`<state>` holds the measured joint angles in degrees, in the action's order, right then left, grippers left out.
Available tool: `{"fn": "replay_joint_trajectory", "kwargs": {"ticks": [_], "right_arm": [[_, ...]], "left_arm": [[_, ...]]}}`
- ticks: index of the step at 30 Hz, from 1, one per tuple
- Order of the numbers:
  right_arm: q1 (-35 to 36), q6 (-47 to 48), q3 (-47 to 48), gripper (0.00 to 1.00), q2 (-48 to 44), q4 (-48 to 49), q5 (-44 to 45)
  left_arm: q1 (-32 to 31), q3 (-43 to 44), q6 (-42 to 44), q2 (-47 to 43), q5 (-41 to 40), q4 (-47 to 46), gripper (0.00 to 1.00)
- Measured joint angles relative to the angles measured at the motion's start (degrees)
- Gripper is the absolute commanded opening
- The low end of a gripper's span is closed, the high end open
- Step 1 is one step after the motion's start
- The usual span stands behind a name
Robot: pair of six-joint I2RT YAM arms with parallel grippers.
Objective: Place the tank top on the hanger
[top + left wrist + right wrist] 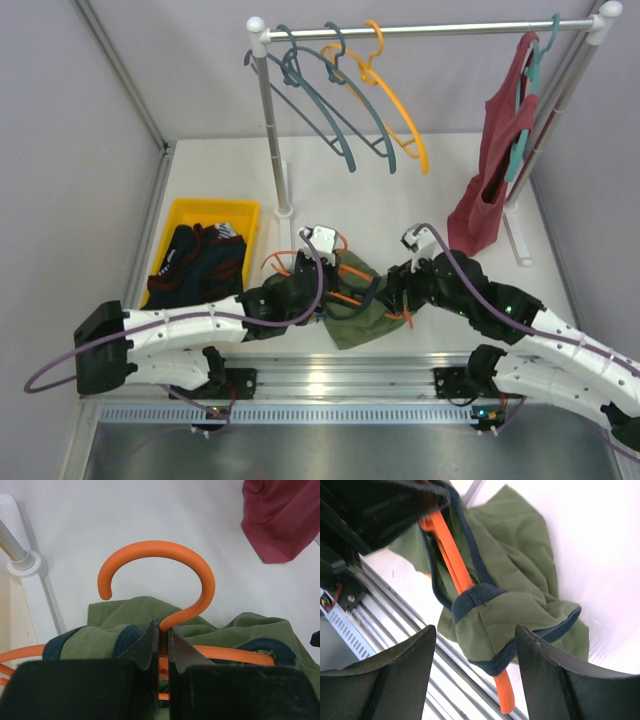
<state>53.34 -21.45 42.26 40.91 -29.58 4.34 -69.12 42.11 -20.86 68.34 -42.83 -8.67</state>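
Observation:
The olive-green tank top (362,308) with navy trim hangs bunched on the bright orange hanger (347,272) near the table's front middle. My left gripper (312,285) is shut on the hanger's neck just below the hook (162,575); in the left wrist view the tank top (125,615) drapes over both hanger arms behind my left gripper (163,630). My right gripper (398,296) is open and empty beside the tank top's right shoulder. In the right wrist view the shoulder strap (475,597) wraps the hanger arm (452,555), whose end pokes out below the cloth, in front of my right gripper (475,645).
A yellow bin (178,215) with dark navy-and-red clothes stands at the left. A clothes rail (420,28) at the back carries teal-grey hangers (320,100), an amber hanger (395,100) and a dark red top (495,160). The rail's post base (22,562) is near the left gripper.

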Motion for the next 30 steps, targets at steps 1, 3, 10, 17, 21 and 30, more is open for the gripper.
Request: {"fn": "replay_joint_trajectory", "kwargs": {"ticks": [1, 3, 10, 17, 21, 30], "right_arm": [[0.0, 0.3, -0.3, 0.66, 0.2, 0.1, -0.3], [0.0, 0.6, -1.0, 0.66, 0.8, 0.1, -0.9], [0.0, 0.9, -3.1, 0.65, 3.0, 2.1, -2.9], [0.0, 0.7, -4.6, 0.59, 3.9, 8.0, -5.3], [0.0, 0.3, -6.3, 0.53, 3.9, 11.6, -6.1], [0.3, -0.9, -8.2, 0.24, 3.7, 16.4, -6.0]], "left_arm": [[0.0, 0.0, 0.1, -0.2, 0.1, 0.0, 0.00], [0.0, 0.0, 0.2, -0.5, 0.3, 0.1, 0.00], [0.0, 0.0, 1.2, -1.3, 1.5, 0.1, 0.00], [0.0, 0.3, 1.7, -1.5, 2.0, 0.3, 0.00], [0.0, 1.2, 2.2, -1.5, 2.4, 0.6, 0.00], [-0.2, 3.1, 3.1, -1.6, 3.4, 1.9, 0.00]]}}
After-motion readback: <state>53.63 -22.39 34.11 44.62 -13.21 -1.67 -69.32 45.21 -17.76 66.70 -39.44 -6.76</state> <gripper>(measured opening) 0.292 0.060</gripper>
